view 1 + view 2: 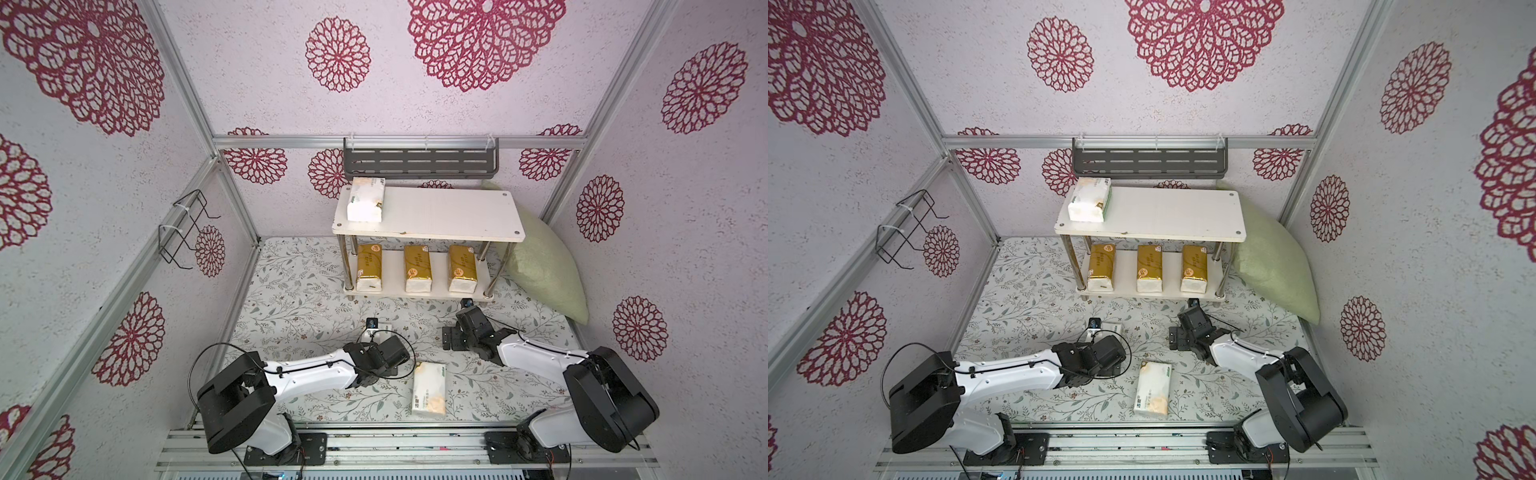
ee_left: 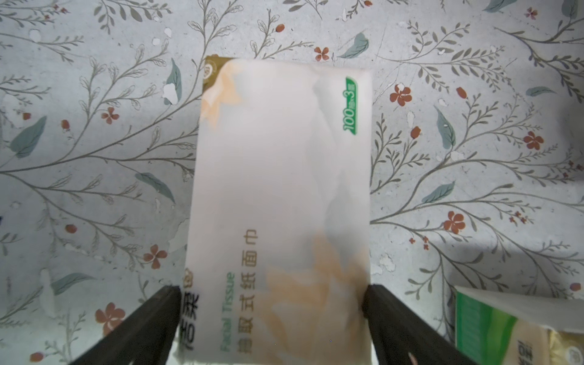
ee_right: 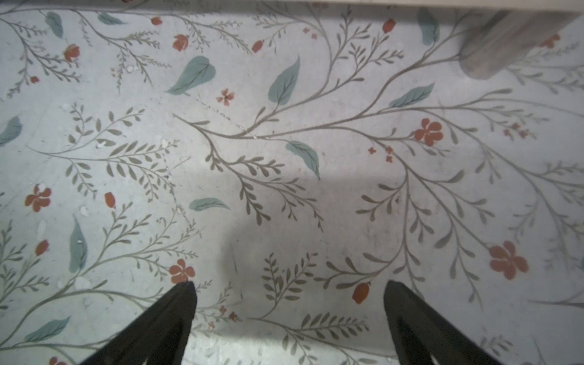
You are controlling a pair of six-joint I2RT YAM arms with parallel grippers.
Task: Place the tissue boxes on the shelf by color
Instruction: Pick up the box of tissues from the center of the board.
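Observation:
The shelf (image 1: 449, 216) stands at the back of the table. On its lower board sit three gold tissue boxes (image 1: 369, 266) (image 1: 418, 268) (image 1: 462, 267). A white tissue box (image 1: 366, 199) lies on the left end of the top board. Another white box (image 1: 430, 388) lies on the table near the front. My left gripper (image 2: 273, 290) points down at a third white box (image 2: 281, 189), its jaws against both long sides; that box peeks out under the wrist (image 1: 385, 328). My right gripper (image 3: 289, 287) hangs open over bare table by the shelf's front right foot (image 3: 493, 47).
A dark grey slotted rack (image 1: 419, 160) hangs on the back wall above the shelf. A black wire holder (image 1: 185, 226) sticks out from the left wall. A pale green pillow (image 1: 544, 266) leans at the shelf's right. Aluminium rails (image 1: 395, 444) run along the front edge.

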